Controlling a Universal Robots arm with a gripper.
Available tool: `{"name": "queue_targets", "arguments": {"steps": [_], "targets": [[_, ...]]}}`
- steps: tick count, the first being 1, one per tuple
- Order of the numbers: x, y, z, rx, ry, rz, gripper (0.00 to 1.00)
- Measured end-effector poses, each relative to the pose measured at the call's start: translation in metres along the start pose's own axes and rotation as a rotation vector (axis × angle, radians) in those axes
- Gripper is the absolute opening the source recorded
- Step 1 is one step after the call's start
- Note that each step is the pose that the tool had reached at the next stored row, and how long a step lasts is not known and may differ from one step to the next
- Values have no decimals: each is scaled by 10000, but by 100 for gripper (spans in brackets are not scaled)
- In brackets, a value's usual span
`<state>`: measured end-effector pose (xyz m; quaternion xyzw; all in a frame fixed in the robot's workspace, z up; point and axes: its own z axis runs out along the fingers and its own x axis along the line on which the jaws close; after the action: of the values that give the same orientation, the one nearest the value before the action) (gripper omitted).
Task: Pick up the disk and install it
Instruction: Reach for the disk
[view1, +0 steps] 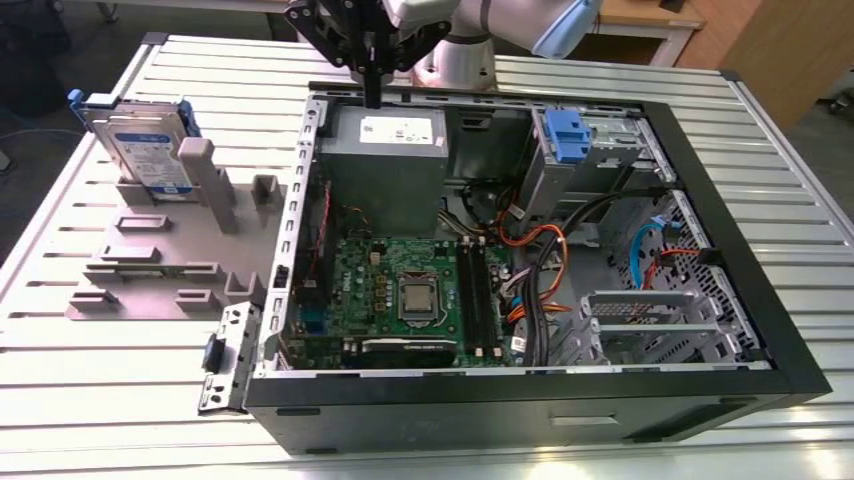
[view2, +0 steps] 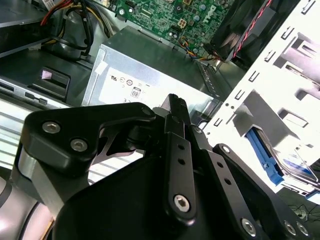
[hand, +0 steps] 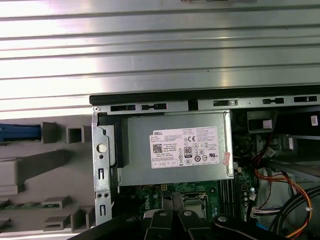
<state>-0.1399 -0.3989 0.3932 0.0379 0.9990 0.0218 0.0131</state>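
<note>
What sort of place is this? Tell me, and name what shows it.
Probably a robotics lab bench for computer assembly: a ribbed aluminium table carries an open black desktop computer case with a green motherboard, and a grey plastic fixture holds the blue-framed silver disk.

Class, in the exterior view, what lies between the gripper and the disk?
In the exterior view, the computer case's metal side wall, then ribbed table and a grey fixture post lie between the gripper and the disk.

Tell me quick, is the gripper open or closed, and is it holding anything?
Gripper: closed, holding nothing, by the power supply. The disk stands apart in the grey fixture.
</note>
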Motion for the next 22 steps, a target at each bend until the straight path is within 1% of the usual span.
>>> {"name": "queue_targets", "arguments": {"steps": [16,18,22], "targets": [[37,-3,0,0,0,-1,11],[87,-7,3,0,0,-1,11],[87,-7,3,1,0,0,11]]}}
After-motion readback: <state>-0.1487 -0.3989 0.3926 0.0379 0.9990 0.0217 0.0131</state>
